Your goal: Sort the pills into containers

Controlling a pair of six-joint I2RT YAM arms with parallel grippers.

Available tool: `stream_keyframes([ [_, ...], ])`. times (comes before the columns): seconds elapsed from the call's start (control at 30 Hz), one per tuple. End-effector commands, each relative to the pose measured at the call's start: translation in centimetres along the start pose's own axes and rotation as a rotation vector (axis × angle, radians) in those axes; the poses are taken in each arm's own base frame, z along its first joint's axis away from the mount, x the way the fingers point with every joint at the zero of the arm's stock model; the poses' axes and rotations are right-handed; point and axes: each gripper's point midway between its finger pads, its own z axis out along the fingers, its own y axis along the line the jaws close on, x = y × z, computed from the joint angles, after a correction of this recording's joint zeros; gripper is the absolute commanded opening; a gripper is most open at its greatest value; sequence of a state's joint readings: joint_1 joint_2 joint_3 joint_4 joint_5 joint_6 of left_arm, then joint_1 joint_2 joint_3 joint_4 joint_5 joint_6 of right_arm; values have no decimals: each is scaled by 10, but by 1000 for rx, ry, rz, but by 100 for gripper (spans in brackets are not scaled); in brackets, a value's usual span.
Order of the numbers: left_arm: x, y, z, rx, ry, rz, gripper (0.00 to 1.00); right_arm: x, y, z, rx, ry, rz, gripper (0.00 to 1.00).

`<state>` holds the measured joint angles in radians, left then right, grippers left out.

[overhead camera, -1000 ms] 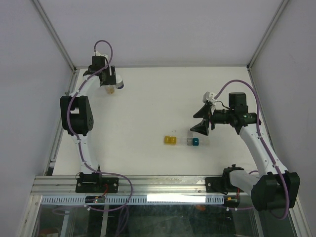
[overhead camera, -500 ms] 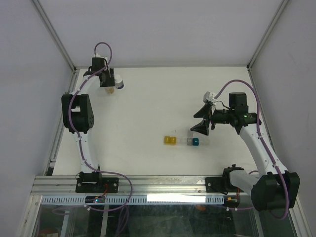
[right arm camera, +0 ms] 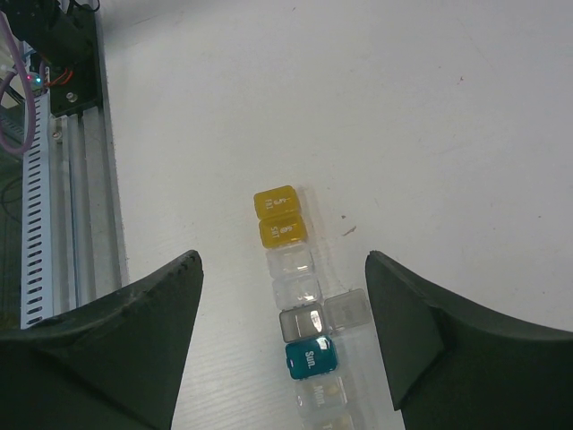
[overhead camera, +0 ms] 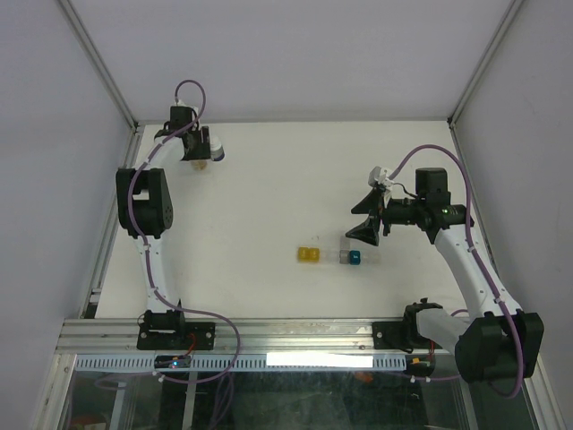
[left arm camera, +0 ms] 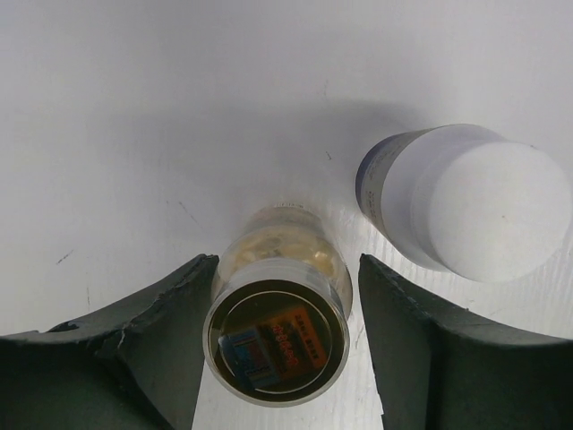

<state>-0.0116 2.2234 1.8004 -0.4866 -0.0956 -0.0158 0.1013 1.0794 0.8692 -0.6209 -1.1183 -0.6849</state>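
nearest you, the yellow container (overhead camera: 309,254) and the teal container (overhead camera: 355,259) lie mid-table (overhead camera: 269,197) in one row, with clear sections (right arm camera: 294,276) between them. your right gripper (overhead camera: 360,219) hangs just past and above that row, claw spread wide, nothing in it. in the far left corner your left gripper (overhead camera: 201,154) has its claw apart either side of an upright amber vial (left arm camera: 277,327), one finger against it and a thin gap at the other. a white bottle (left arm camera: 466,202) stands just beside the vial.
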Motion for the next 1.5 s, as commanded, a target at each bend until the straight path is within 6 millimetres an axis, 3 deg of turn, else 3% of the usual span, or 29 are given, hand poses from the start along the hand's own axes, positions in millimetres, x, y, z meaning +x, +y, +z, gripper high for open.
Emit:
stream_keyframes([
  [0.0,-35,-2,-12,25,-83,-5,62,-10,-3,-2,10,-27,-36,77],
  [0.1,-33,-2,-11,27,-77,3,53,-10,-3,-3,11,-27,-36,76],
  [0.2,-33,-1,-13,25,-73,6,32,-9,-2,-3,9,-28,-34,76],
  [0.3,-34,-1,-21,22,-70,4,22,-10,-2,-3,8,-30,-35,76],
  [0.53,-22,0,-78,28,-71,-62,9,-14,3,-3,-12,-46,-37,77],
  [0.67,-1,-18,-117,107,-64,-110,6,-17,8,-3,-29,-59,-42,76],
  [0.73,7,-38,-136,175,-65,-107,5,-17,10,-3,-36,-63,-47,77],
  [0.97,37,-158,-200,468,-67,33,2,-17,11,-4,-35,-69,-62,76],
  [1.13,72,-242,-234,627,-43,168,1,-17,9,-4,-32,-69,-67,77],
  [1.3,105,-299,-249,637,-51,287,1,-17,4,-8,-7,-70,-62,77],
  [1.47,117,-324,-236,584,-78,297,1,-18,-5,-13,37,-72,-52,77],
])
